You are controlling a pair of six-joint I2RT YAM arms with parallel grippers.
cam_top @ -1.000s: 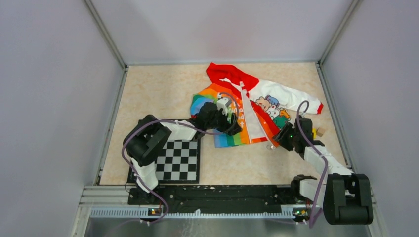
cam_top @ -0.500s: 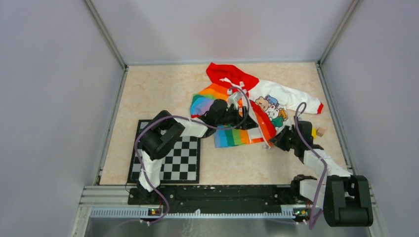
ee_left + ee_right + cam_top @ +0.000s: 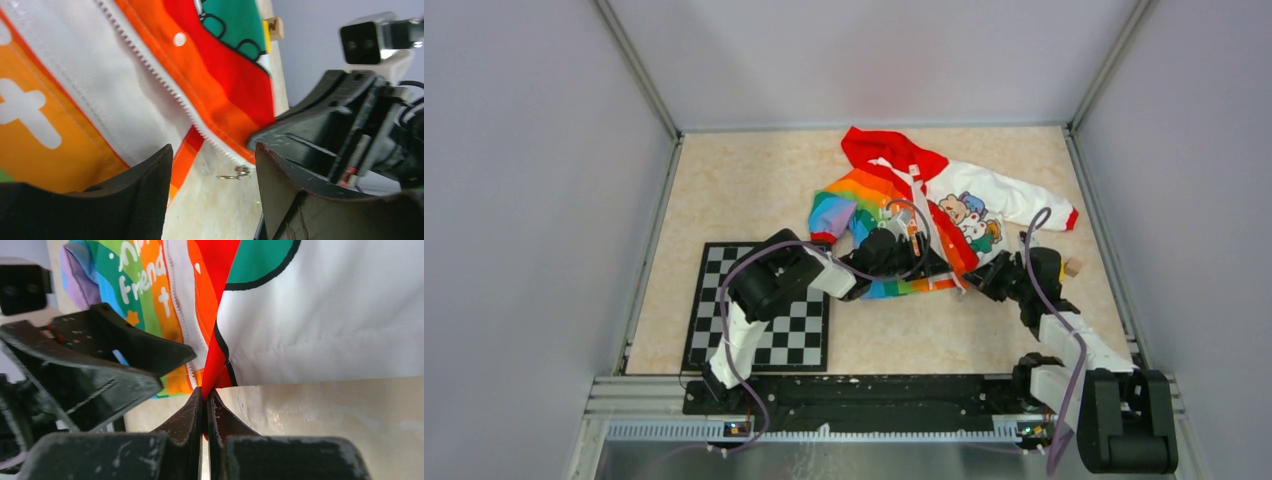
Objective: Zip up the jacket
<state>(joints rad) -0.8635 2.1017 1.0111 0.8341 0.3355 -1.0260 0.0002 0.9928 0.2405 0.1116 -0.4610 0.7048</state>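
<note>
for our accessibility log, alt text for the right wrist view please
The right jaws pinch the red hem edge of the jacket, just above the table. The left arm's black jaws fill the left side, over the rainbow half.

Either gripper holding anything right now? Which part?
Right gripper is shut on the jacket, pinching its red bottom edge. Left gripper is open and holds nothing.

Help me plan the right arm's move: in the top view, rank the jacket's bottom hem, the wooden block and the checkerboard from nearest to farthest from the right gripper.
1. jacket's bottom hem: pinched in the jaws of the right gripper.
2. wooden block: off to its right, clear of the jacket.
3. checkerboard: far off to its left.
</note>
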